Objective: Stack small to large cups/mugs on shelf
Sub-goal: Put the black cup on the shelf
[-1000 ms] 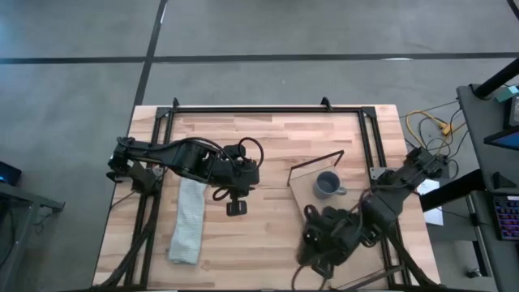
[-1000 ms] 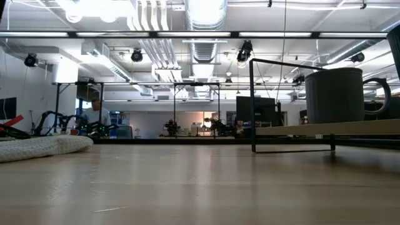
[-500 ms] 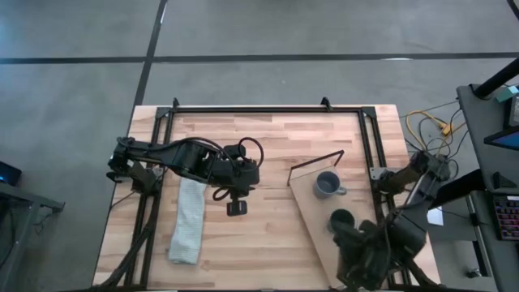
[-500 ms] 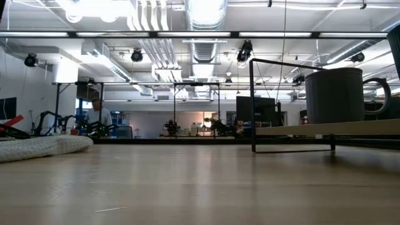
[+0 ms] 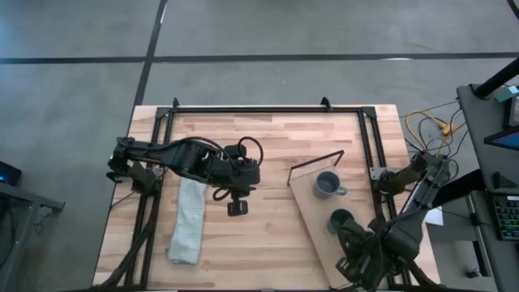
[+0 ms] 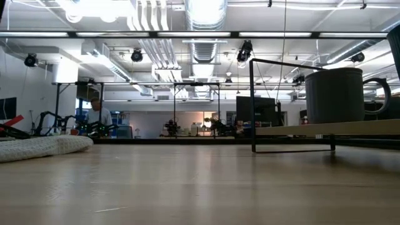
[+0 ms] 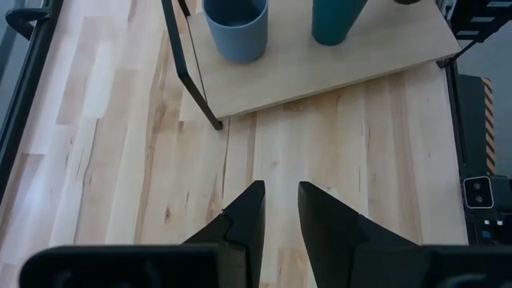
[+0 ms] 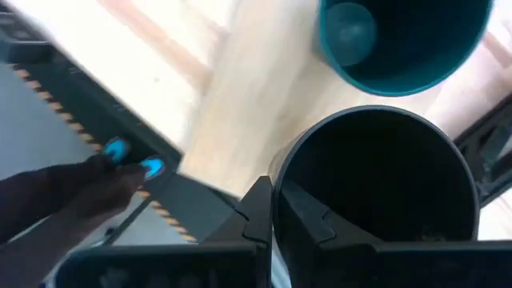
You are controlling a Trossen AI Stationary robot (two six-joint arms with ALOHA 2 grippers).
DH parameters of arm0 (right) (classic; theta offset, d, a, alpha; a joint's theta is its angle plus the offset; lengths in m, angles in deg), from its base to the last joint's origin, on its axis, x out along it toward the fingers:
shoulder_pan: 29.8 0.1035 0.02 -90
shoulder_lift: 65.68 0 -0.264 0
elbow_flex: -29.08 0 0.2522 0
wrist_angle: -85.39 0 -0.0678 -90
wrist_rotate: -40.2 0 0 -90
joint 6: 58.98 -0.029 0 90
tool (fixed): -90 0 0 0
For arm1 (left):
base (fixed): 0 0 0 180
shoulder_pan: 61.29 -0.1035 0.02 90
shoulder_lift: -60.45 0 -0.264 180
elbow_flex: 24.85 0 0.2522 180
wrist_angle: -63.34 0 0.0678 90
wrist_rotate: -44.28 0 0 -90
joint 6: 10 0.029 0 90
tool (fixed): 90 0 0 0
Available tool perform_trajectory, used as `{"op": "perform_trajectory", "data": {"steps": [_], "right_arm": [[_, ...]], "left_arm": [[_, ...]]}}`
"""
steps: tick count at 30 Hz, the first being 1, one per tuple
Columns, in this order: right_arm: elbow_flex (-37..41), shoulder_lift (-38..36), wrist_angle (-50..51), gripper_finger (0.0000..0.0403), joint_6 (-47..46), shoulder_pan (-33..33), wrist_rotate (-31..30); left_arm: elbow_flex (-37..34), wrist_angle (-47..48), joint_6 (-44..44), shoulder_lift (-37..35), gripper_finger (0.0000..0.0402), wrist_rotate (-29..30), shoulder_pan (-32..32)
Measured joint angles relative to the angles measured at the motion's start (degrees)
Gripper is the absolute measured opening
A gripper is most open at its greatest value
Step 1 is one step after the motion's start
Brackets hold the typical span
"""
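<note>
- Grey cloth (image 5: 188, 221) lies on the bench's left; left end effector (image 5: 235, 208) hovers mid-bench, slightly parted, empty.
- Blue-grey mug (image 5: 327, 184) and teal cup (image 5: 340, 220) already stand on the shelf (image 5: 312, 215).
- Right end effector (image 8: 276, 210) pinches the black cup (image 8: 376, 184) rim beside the teal one; release apparently remains.

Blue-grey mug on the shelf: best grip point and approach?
Take the blue-grey mug by its rim wall, jaws straddling it from above. It stands upright and open-topped on the shelf; grip on the side opposite the handle, clear of the teal cup.
</note>
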Motion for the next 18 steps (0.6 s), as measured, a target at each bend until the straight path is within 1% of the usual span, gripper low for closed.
{"op": "perform_trajectory", "data": {"steps": [5,10,18], "right_arm": [[3.38,0.0,-0.24,0.0008,-1.68,0.02,-0.04],[5.47,0.01,-3.73,0.0008,-3.84,0.02,-0.5],[8.7,-0.15,-8.44,0.0008,-4.35,0.04,-0.85]], "left_arm": [[0.0,0.0,0.02,-0.02,0.0063,-0.02,0.0],[0.0,0.0,0.24,-0.04,0.0063,-0.05,0.0],[0.0,0.0,0.46,-0.11,0.0063,-0.05,0.0]]}}
